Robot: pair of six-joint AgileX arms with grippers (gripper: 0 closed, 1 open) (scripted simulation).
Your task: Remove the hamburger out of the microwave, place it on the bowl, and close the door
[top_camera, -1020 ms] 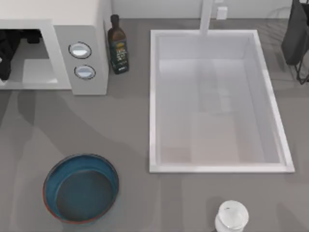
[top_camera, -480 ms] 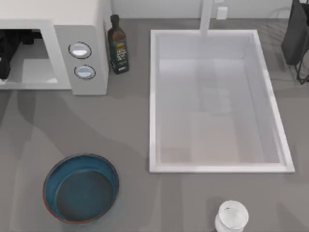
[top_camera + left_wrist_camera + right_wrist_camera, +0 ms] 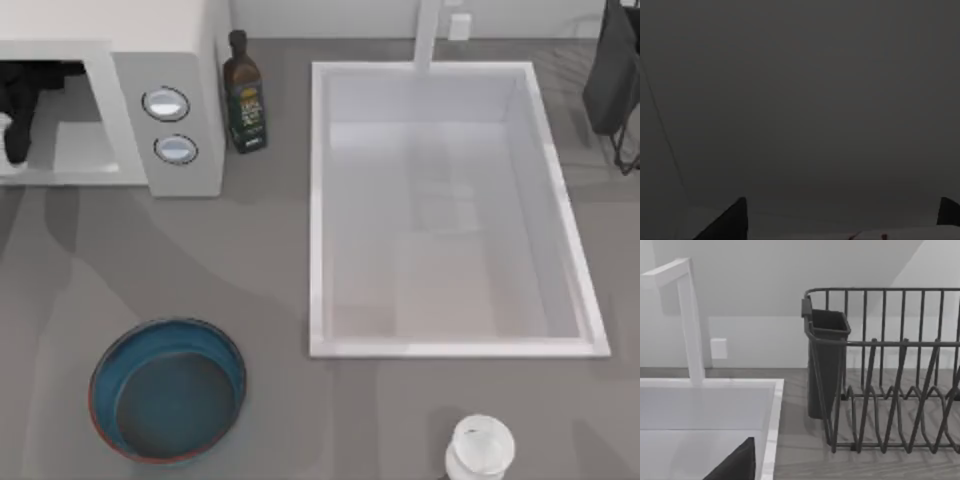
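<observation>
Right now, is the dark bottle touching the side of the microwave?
Cannot tell. In the top view the bottle stands right beside the microwave, with no plain gap or contact.

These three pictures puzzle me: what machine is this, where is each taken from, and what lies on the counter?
It is a simulated pair of AgileX robot arms at a kitchen counter. The top view looks straight down: a white microwave with its front open, a dark bottle beside it, a sink, a blue bowl and a white jar. The left arm reaches into the microwave; its pincer looks dark there. Its wrist view is dark. The right wrist view shows a dish rack and the faucet; that arm is out of the top view.
</observation>
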